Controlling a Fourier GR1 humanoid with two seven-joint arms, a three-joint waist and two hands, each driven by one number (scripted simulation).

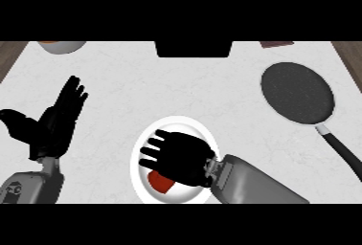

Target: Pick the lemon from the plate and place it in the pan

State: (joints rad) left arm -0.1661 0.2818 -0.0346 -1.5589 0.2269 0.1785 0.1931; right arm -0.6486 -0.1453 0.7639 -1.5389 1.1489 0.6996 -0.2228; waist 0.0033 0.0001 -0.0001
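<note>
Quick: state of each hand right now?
Left hand: open, holding nothing.
Right hand: over the plate, above a red-orange item; grip cannot be told.

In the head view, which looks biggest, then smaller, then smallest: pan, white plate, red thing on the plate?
Biggest: white plate and pan, about alike; the plate is nearer the camera, so unsure.
Smallest: red thing.

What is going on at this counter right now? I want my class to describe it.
The robot's right hand is down over the white plate, covering part of a red-orange item that lies there. Whether it has hold of the item cannot be seen. The dark pan sits apart at the far right with nothing in it. The left hand rests open at the left, fingers up.
</note>
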